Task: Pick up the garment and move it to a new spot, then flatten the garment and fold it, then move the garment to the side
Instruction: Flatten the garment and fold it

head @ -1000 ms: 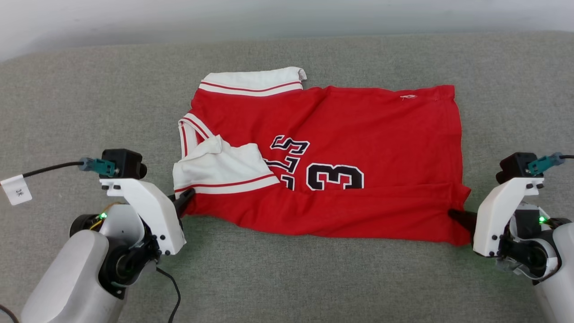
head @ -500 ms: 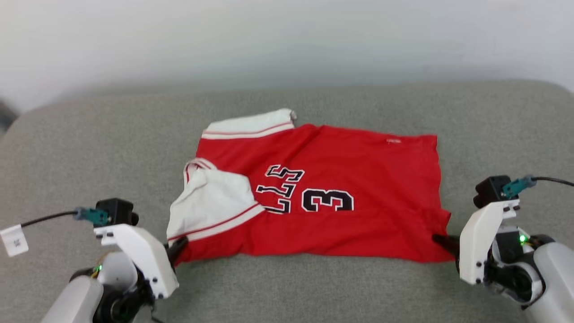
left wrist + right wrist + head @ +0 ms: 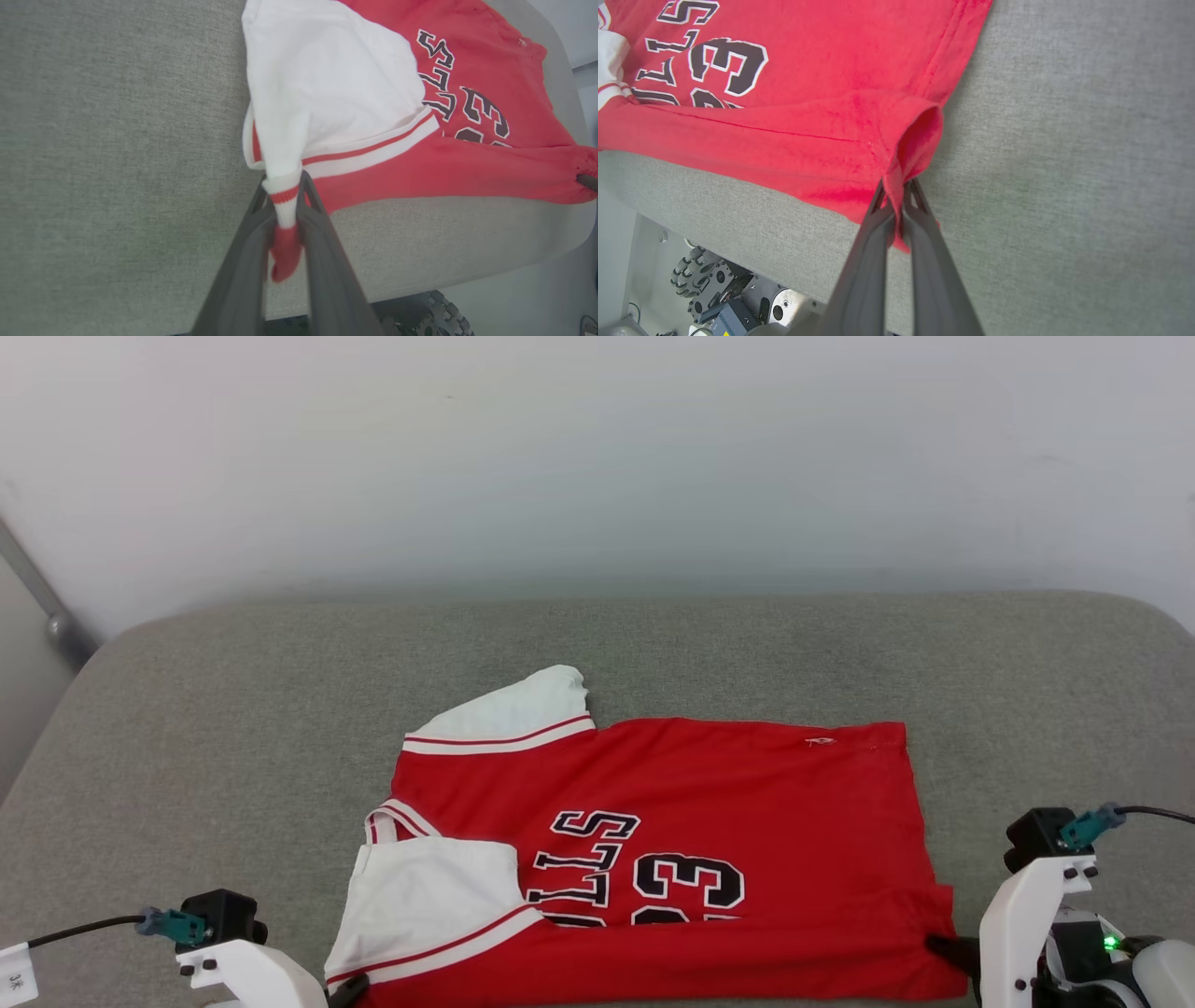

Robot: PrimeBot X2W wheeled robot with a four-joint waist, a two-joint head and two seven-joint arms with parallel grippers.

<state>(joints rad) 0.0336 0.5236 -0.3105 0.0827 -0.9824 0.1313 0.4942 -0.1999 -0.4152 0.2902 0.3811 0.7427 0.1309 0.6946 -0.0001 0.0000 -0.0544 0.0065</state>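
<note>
Drawn nearer, the garment (image 3: 747, 803) lies lengthwise left-right, collar leftward, left fingers (image 3: 243, 270) and right fingers (image 3: 868, 261) clamping it.

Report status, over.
Left claw shut on garment, sleeve-side corner. Right claw shut on hem corner. Garment on grey cushion, near edge folded over. Nothing in the way.

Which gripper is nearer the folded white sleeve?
Left. The left gripper pinches the cuff of the white sleeve; the right gripper pinches a red corner of the garment at the opposite end.
</note>
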